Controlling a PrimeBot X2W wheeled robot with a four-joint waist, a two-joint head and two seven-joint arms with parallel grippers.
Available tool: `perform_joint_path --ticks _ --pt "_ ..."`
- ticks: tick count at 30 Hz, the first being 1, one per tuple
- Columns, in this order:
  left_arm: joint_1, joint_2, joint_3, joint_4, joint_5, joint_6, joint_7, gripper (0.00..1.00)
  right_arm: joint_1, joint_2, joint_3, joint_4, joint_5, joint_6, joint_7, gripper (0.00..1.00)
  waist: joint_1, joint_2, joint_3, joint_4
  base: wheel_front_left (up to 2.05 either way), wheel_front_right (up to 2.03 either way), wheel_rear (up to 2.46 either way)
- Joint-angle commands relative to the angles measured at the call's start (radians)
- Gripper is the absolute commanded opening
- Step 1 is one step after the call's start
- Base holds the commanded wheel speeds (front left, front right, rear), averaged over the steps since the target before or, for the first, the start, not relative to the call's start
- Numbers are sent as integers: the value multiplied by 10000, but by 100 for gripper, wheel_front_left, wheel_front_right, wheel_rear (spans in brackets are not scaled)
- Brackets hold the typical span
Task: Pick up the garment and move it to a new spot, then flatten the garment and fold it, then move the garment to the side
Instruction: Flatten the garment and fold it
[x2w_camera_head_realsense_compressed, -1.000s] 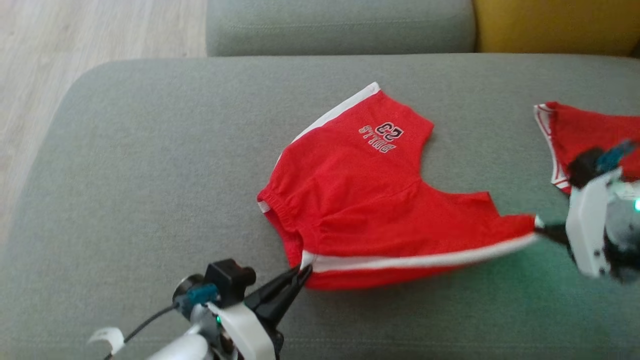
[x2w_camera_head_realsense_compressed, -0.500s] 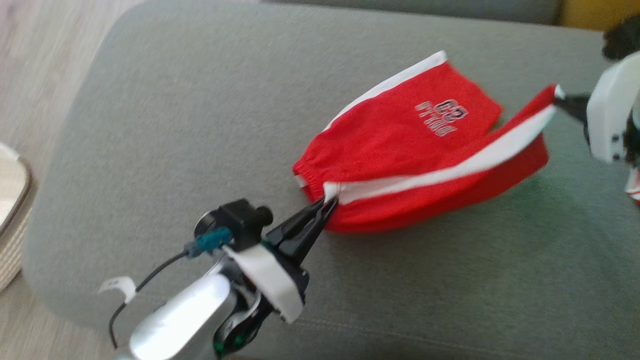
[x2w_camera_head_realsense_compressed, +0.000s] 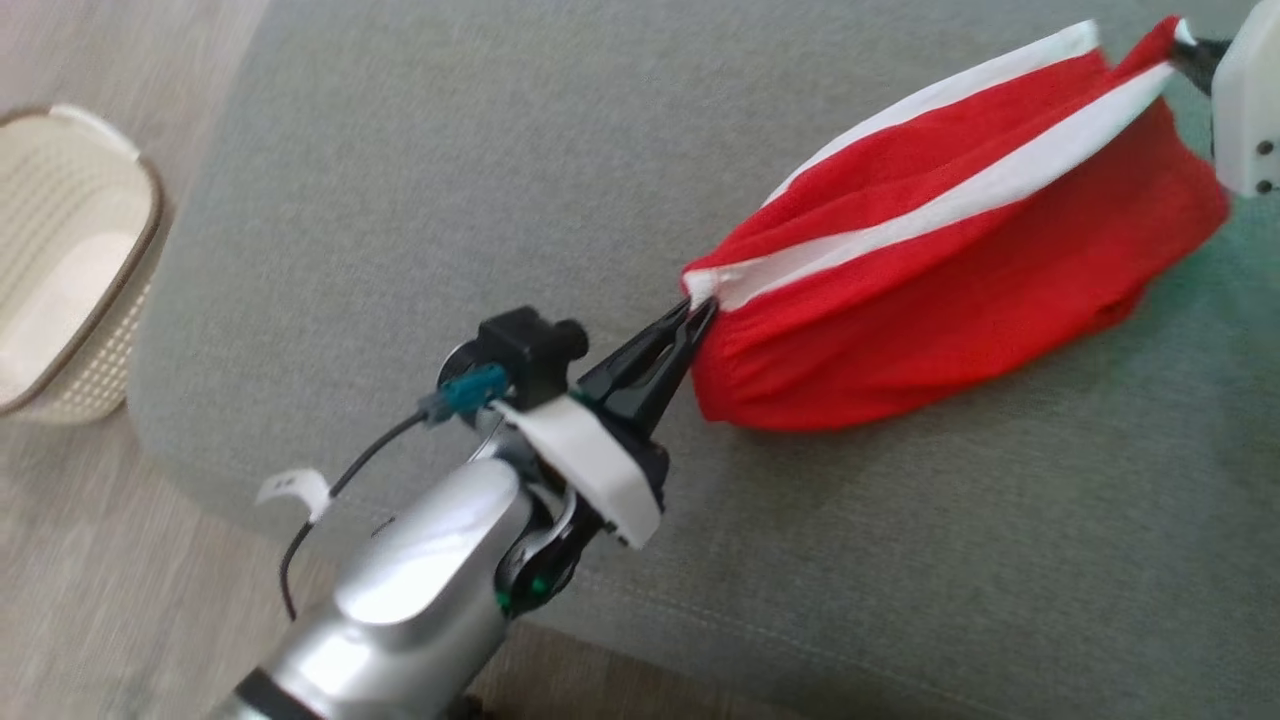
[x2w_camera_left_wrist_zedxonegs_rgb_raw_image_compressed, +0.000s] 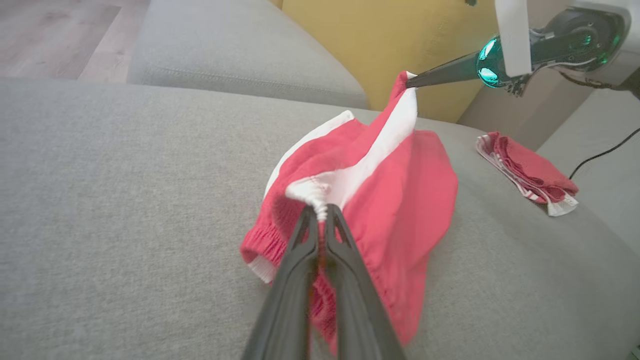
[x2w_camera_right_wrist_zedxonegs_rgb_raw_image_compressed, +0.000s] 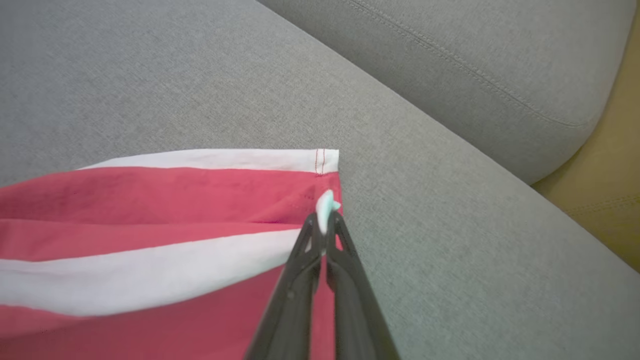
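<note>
The garment (x2w_camera_head_realsense_compressed: 950, 270) is a pair of red shorts with white side stripes, folded over on itself on the grey sofa seat (x2w_camera_head_realsense_compressed: 420, 180). My left gripper (x2w_camera_head_realsense_compressed: 698, 308) is shut on its waistband end at the white stripe, seen close up in the left wrist view as gripper (x2w_camera_left_wrist_zedxonegs_rgb_raw_image_compressed: 320, 212) pinching garment (x2w_camera_left_wrist_zedxonegs_rgb_raw_image_compressed: 395, 200). My right gripper (x2w_camera_head_realsense_compressed: 1185, 40) is shut on the hem corner at the far end, lifting that edge; in the right wrist view gripper (x2w_camera_right_wrist_zedxonegs_rgb_raw_image_compressed: 326, 217) pinches the white corner of garment (x2w_camera_right_wrist_zedxonegs_rgb_raw_image_compressed: 150, 240). The printed side is hidden underneath.
A cream woven basket (x2w_camera_head_realsense_compressed: 70, 270) stands on the wooden floor to the left of the sofa. A second red folded cloth (x2w_camera_left_wrist_zedxonegs_rgb_raw_image_compressed: 525, 170) lies further right on the seat. A grey back cushion (x2w_camera_right_wrist_zedxonegs_rgb_raw_image_compressed: 475, 60) and a yellow cushion (x2w_camera_left_wrist_zedxonegs_rgb_raw_image_compressed: 380, 45) border the far side.
Both grippers have carried the near edge of the shorts up and over toward the far edge, folding them and covering the print. The head camera has also turned, bringing the basket into view.
</note>
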Motion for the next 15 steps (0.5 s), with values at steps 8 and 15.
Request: perform_joint_path --ticks 8,15 --pt "-1025 -496 662 518 144 -229 -203 0 -849 223 313 927 -337 65 -767 0 -2 0 811 617 0 0 0" --pt "-1133 -780 949 765 380 -307 -208 0 -1148 408 628 1753 -341 65 -1139 0 -2 0 1054 752 0 0 0"
